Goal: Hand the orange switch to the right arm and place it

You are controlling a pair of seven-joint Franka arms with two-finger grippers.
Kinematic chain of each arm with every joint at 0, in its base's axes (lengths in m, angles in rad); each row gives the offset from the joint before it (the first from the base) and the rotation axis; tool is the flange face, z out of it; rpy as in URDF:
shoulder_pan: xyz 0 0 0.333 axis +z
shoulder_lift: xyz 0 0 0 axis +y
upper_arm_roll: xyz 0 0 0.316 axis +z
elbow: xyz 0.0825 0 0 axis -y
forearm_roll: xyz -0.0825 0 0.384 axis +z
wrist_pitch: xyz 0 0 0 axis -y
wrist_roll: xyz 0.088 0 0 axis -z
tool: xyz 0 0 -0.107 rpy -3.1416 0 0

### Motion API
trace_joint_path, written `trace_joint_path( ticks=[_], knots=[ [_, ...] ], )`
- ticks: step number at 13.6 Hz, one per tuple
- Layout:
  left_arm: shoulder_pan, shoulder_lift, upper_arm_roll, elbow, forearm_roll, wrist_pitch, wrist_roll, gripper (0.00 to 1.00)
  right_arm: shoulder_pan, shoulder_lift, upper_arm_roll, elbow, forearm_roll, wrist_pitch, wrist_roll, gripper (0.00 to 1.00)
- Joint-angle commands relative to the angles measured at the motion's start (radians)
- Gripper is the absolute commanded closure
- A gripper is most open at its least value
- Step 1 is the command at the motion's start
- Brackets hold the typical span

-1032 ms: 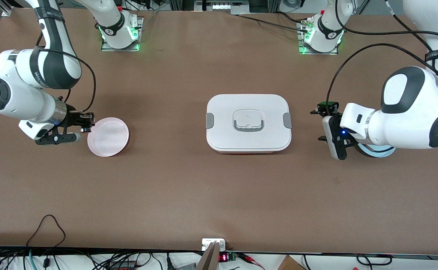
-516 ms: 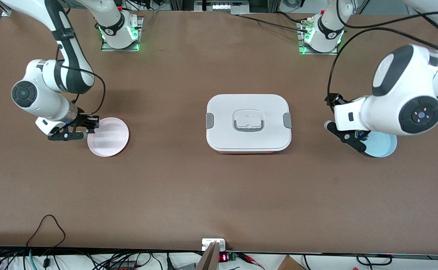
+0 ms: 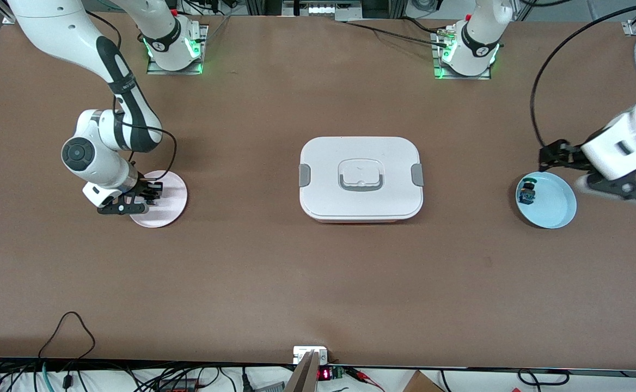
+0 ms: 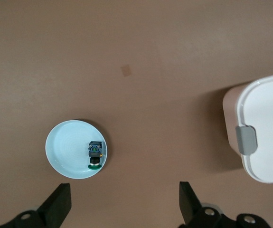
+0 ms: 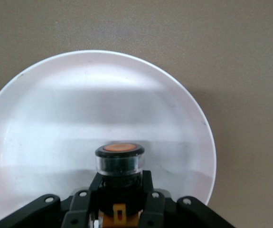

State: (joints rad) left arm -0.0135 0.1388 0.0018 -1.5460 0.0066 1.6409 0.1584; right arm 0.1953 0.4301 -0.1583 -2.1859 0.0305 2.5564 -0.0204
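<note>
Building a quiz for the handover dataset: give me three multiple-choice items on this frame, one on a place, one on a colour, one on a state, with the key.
1. What is the right tool over?
A. the white lidded box
B. the pink plate
C. the blue plate

2. What colour is the cap of the part lying in the blue plate?
A. green
B. orange
C. red

3. What state is the right tool in?
A. open, holding nothing
B. shut on the orange switch
C. shut on a plate rim

Key: 1 B, it hangs above the pink plate. 2 A, the green-capped part shows it. 3 B, the right wrist view shows the orange switch clamped.
</note>
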Motion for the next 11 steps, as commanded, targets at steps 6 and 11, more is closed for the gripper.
trace_joint_path(
  ticks=[6,11],
  knots=[
    [-0.004,-0.206,0.003,-0.294,0.036,0.146,-0.056,0.0,-0.007,-0.068,0.037,0.075,0.025,-0.083,0.031,0.0],
    [0.018,-0.209,-0.023,-0.304,0.035,0.148,-0.135,0.0,-0.008,-0.229,0.051,0.262,0.013,-0.416,0.019,0.0]
  ],
)
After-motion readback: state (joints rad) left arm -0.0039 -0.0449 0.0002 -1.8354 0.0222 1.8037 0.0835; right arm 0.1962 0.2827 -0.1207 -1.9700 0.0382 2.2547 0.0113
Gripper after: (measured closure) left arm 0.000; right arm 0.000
